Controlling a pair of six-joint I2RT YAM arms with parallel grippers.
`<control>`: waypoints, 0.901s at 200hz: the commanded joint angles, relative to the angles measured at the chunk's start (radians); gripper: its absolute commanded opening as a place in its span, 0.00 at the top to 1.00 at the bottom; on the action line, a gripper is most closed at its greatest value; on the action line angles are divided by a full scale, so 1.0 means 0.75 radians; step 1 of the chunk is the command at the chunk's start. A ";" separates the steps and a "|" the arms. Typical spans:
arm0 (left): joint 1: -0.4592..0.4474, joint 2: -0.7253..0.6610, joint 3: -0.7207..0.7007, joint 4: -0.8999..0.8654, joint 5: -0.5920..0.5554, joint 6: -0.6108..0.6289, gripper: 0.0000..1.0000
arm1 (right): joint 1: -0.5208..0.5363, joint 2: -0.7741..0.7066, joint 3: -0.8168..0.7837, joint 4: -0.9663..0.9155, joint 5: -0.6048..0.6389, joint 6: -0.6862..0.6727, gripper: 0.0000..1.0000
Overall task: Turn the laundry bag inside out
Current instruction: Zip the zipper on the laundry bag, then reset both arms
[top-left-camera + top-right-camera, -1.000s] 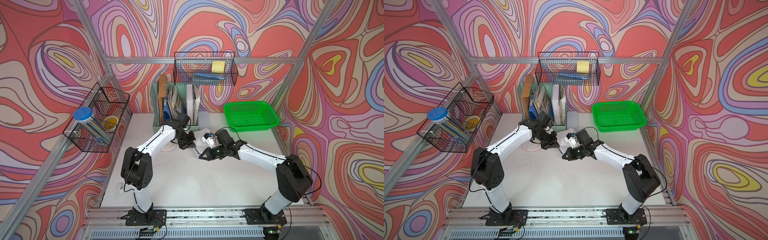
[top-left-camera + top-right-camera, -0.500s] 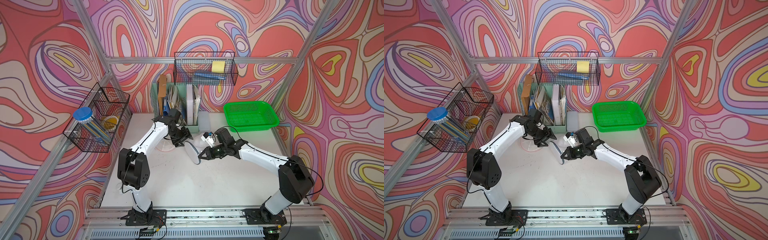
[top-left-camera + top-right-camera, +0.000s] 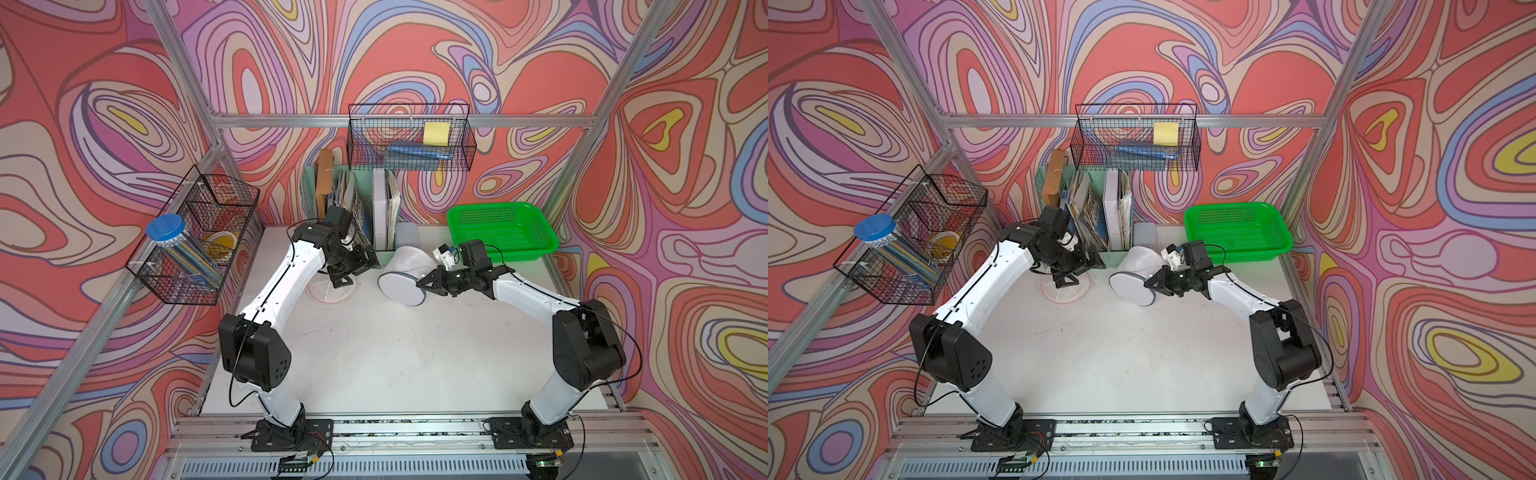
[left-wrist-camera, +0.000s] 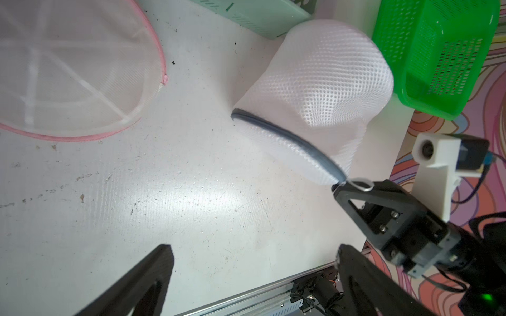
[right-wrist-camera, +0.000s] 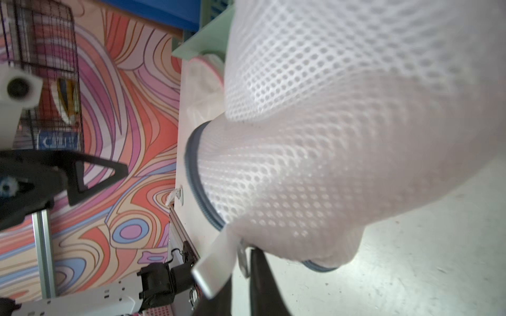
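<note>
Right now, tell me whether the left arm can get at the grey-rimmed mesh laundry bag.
Probably yes. The left gripper is open, and only bare table lies between it and the laundry bag. The right gripper sits at the grey rim, off that path.

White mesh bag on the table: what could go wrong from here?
The right claw meets the laundry bag only at its grey rim; such a thin hold could slip. The left claw stands open, apart from the bag, near a pink-rimmed mesh disc; it might snag that instead. The bag lies close to the green basket and might catch on it.
</note>
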 commanded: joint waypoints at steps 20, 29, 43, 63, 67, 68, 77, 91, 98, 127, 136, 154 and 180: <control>0.003 -0.125 -0.154 0.023 -0.159 0.085 0.01 | -0.080 0.115 0.116 -0.007 0.130 -0.059 0.44; 0.010 -0.158 -0.213 0.046 -0.224 0.095 0.01 | -0.082 0.114 0.137 -0.034 0.154 -0.095 0.31; 0.035 -0.220 -0.315 0.104 -0.297 0.115 0.01 | -0.082 0.097 0.155 -0.068 0.202 -0.166 0.22; 0.082 -0.304 -0.449 0.198 -0.309 0.122 0.01 | -0.076 0.055 0.140 -0.058 0.215 -0.276 0.02; 0.091 -0.312 -0.464 0.208 -0.300 0.126 0.01 | -0.070 0.048 0.132 -0.053 0.222 -0.307 0.02; 0.092 -0.315 -0.467 0.209 -0.299 0.128 0.01 | -0.069 0.048 0.130 -0.051 0.225 -0.314 0.02; 0.106 -0.324 -0.481 0.212 -0.287 0.133 0.01 | -0.052 -0.002 0.110 -0.045 0.272 -0.376 0.02; 0.115 -0.324 -0.482 0.203 -0.279 0.145 0.01 | -0.017 -0.042 0.096 -0.055 0.354 -0.505 0.02; 0.117 -0.322 -0.482 0.201 -0.282 0.147 0.01 | 0.005 -0.060 0.083 -0.043 0.409 -0.561 0.02; 0.118 -0.331 -0.490 0.215 -0.265 0.157 0.01 | 0.082 -0.090 0.041 0.017 0.513 -0.758 0.02; 0.120 -0.338 -0.495 0.217 -0.270 0.167 0.01 | 0.085 -0.090 0.041 0.019 0.545 -0.762 0.02; 0.119 -0.368 -0.521 0.228 -0.335 0.180 0.01 | 0.086 -0.094 0.032 0.036 0.565 -0.780 0.02; 0.136 -0.463 -0.630 0.303 -0.547 0.203 0.01 | 0.083 -0.208 -0.099 0.190 0.825 -0.716 0.02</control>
